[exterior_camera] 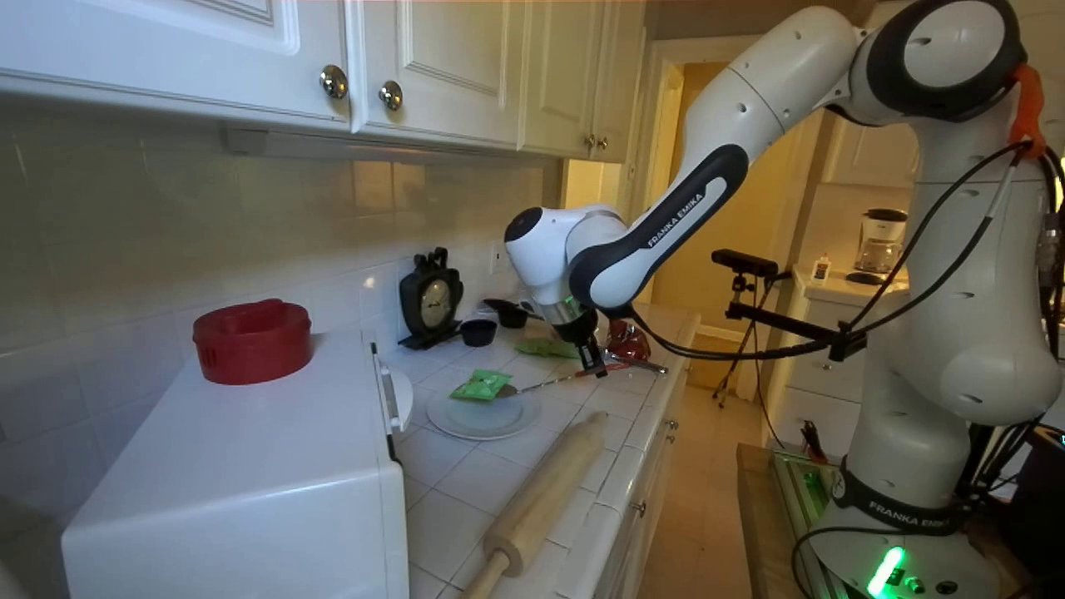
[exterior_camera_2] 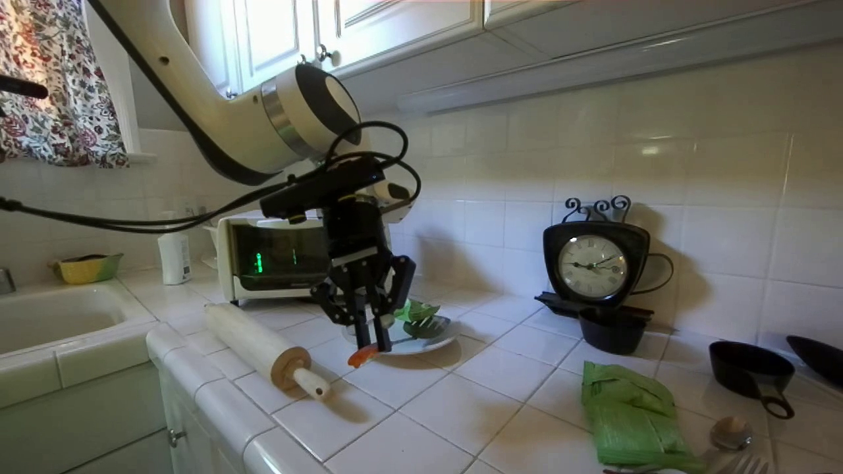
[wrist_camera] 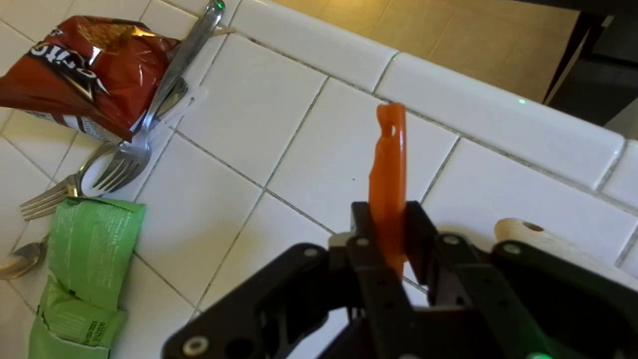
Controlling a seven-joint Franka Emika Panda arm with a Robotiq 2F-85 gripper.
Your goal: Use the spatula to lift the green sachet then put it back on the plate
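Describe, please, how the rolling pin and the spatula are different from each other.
The wooden rolling pin is thick and pale; the spatula is slim, orange where it is gripped. The rolling pin lies on the tiled counter; the spatula is clamped in the gripper. Both are long kitchen tools.
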